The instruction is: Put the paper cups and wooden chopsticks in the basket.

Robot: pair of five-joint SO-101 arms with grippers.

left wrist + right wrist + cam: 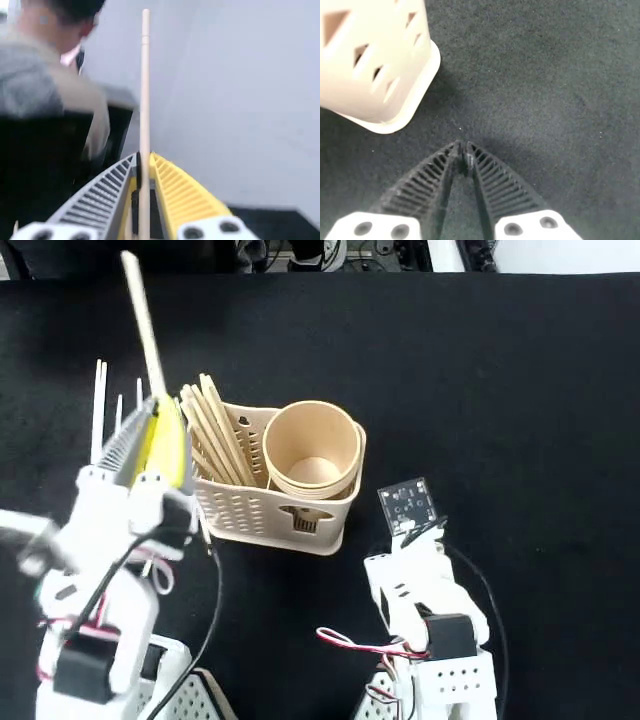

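Note:
A cream basket (pixel 262 513) stands mid-table, holding nested paper cups (pixel 311 450) and several wooden chopsticks (pixel 215 435) leaning at its left end. My left gripper (pixel 150 425), with one yellow finger, is raised just left of the basket and shut on one wooden chopstick (pixel 144 325) that points up and away. In the left wrist view that chopstick (pixel 144 100) runs straight out between the fingers (pixel 170 175). My right gripper (pixel 464 148) is shut with nothing in it, low over the black cloth just right of the basket's corner (pixel 385 70).
Several more chopsticks (pixel 101 410) stand upright at the far left behind the left arm. The right arm's base (pixel 430 640) sits near the front edge. A person sits beyond the table in the left wrist view.

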